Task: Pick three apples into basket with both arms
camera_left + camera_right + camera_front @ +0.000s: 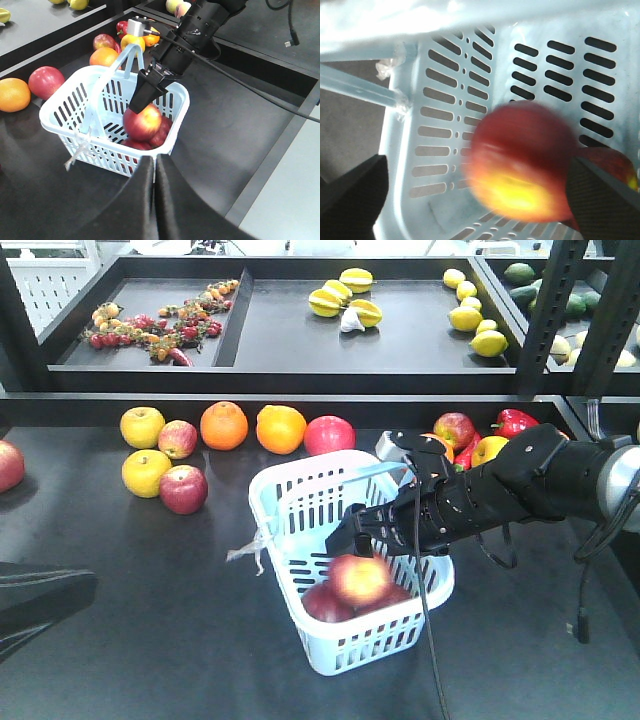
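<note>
The pale blue basket stands mid-table, its handle up. My right gripper hangs open down inside it. A red apple with a yellow patch shows blurred under the spread fingers, apart from the left one. In the right wrist view this apple fills the gap over the basket floor. Two more dark red apples lie under it. My left gripper is shut and empty, well to the left of the basket. The left wrist view also shows the right gripper over the apple.
Loose fruit lines the back of the table: red apples, yellow apples, oranges and a red pepper. A raised shelf with trays of fruit stands behind. My left arm lies at the front left.
</note>
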